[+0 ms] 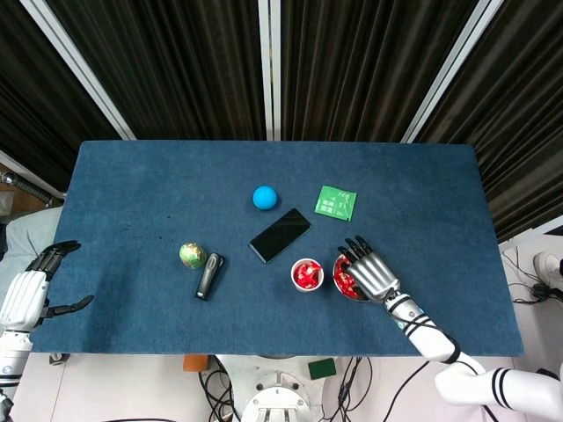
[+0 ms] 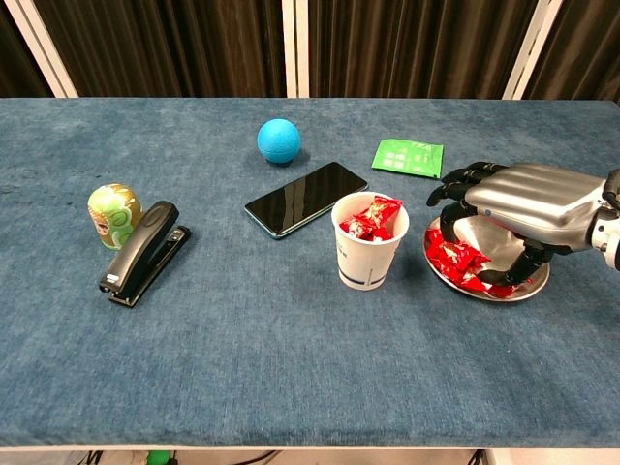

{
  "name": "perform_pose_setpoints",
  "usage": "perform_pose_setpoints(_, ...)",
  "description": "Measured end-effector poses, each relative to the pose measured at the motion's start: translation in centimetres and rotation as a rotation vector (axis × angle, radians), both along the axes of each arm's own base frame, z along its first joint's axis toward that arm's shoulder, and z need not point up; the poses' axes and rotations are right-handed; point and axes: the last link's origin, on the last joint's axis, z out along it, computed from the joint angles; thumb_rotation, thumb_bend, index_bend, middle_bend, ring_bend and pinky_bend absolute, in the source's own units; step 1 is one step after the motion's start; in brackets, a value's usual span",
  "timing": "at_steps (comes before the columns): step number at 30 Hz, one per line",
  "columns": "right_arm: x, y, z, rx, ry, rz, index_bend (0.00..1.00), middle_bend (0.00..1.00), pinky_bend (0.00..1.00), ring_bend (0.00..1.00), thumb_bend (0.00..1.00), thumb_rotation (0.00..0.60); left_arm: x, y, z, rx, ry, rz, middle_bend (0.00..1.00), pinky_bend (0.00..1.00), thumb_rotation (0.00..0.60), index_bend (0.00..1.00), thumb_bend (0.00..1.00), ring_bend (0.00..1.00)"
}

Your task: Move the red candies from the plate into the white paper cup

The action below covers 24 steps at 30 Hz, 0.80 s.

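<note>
The right hand (image 2: 518,208) hovers palm-down over the silver plate (image 2: 536,284), its dark fingertips (image 2: 453,199) curled down toward the red candies (image 2: 453,262) piled on the plate's left side; whether it has pinched one I cannot tell. Just left of the plate stands the white paper cup (image 2: 368,257), upright and filled to its rim with red candies (wrappers poke above the rim). The left hand (image 1: 26,294) hangs off the desk's (image 2: 291,358) left edge, fingers apart and holding nothing. Elsewhere on the blue cloth lie a black phone (image 2: 305,198), a blue ball (image 2: 279,140), a green packet (image 2: 408,157), a black stapler (image 2: 143,254) and a green patterned egg (image 2: 113,214) touching it.
</note>
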Motion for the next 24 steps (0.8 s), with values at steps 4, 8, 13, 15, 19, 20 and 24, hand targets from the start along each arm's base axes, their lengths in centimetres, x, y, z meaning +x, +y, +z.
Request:
perform_pose_setpoints(4,0.0,-0.1,0.3,-0.008,-0.002,-0.003,0.44,0.09,0.0,0.0,0.26,0.6,0.0,0.0,0.0,0.0,0.0,0.0,0.15,0.25,0.6,0.19,0.09,0.13)
perform_pose_setpoints(8,-0.1,-0.1,0.4,-0.006,0.004,-0.003,0.45,0.09,0.0,0.0,0.26,0.6,0.1,0.1,0.0,-0.002,-0.001,-0.004,0.15,0.25,0.6,0.19,0.1,0.13)
perform_pose_setpoints(13,-0.4,-0.1,0.4,-0.012,0.02,-0.007,0.45,0.09,0.0,0.0,0.26,0.6,0.1,0.1,-0.1,-0.003,0.001,-0.004,0.15,0.25,0.6,0.19,0.1,0.13)
perform_pose_setpoints(15,-0.6,-0.1,0.4,-0.014,0.023,-0.012,0.45,0.09,0.0,0.0,0.26,0.6,0.1,0.1,-0.1,-0.003,0.001,-0.002,0.15,0.25,0.6,0.19,0.09,0.13)
perform_pose_setpoints(19,-0.7,-0.1,0.4,-0.01,0.032,-0.016,0.45,0.09,0.0,0.0,0.27,0.6,0.1,0.1,-0.2,-0.003,0.001,-0.003,0.15,0.25,0.6,0.19,0.1,0.13)
perform_pose_setpoints(20,-0.8,-0.1,0.4,-0.01,0.036,-0.017,0.45,0.1,0.0,0.0,0.27,0.6,0.1,0.1,-0.2,-0.004,0.001,-0.003,0.15,0.25,0.6,0.19,0.1,0.13)
perform_pose_setpoints(24,-1.2,-0.3,0.6,-0.025,0.053,-0.022,0.45,0.1,0.0,0.0,0.27,0.6,0.1,0.1,-0.2,-0.006,0.001,-0.001,0.15,0.25,0.6,0.19,0.1,0.13)
